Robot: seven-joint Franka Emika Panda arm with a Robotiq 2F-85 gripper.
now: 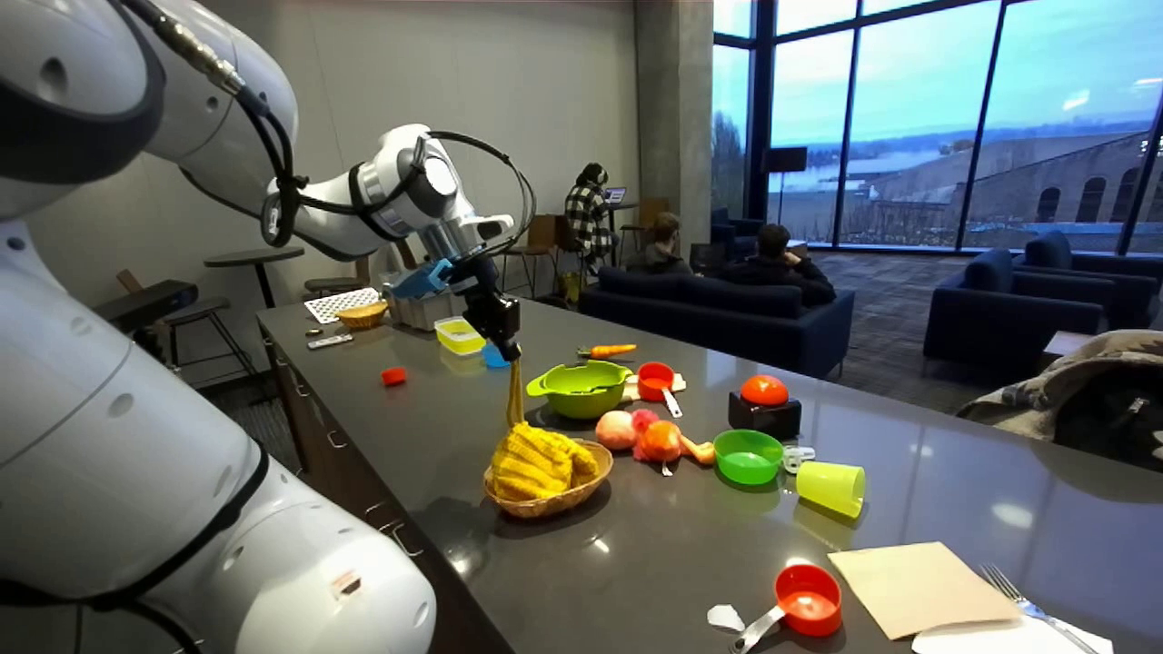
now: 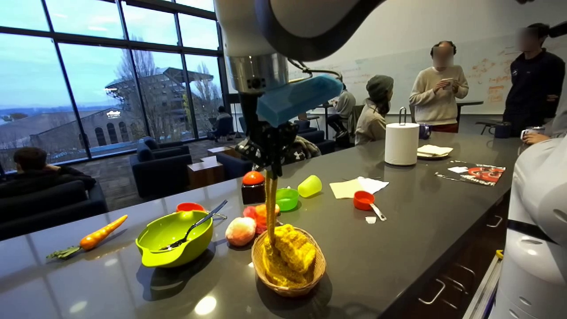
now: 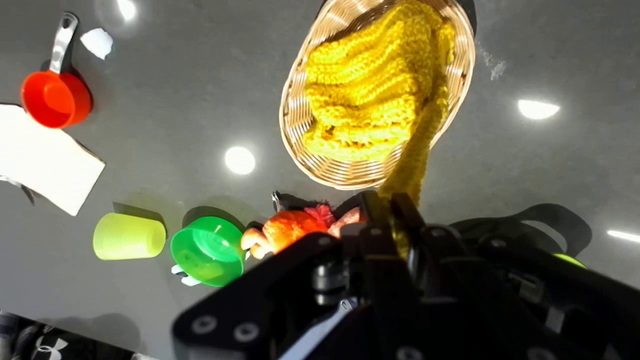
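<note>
My gripper [image 3: 387, 200] hangs above and slightly beyond one end of a small oval wicker basket [image 3: 345, 177]. A yellow knitted cloth [image 3: 367, 95] lies bunched in this basket. One narrow strip of the cloth rises, stretched, over the basket rim to the fingertips, as both exterior views show. Its upper end is between the fingers, which stand close together with a narrow gap. In an exterior view, the gripper [image 2: 273, 170] points down at a slight tilt over the cloth [image 2: 292, 254]; the basket [image 2: 290, 291] rests on the dark counter.
Beside the basket lies an orange and pink plush toy [image 1: 661, 440]. Around it stand a lime colander bowl [image 1: 586, 391] with a fork inside, a green bowl [image 1: 748, 457], a tipped yellow cup [image 1: 831, 488] and a red-topped button box [image 1: 764, 416]. A red measuring cup [image 1: 809, 599] sits nearer the camera.
</note>
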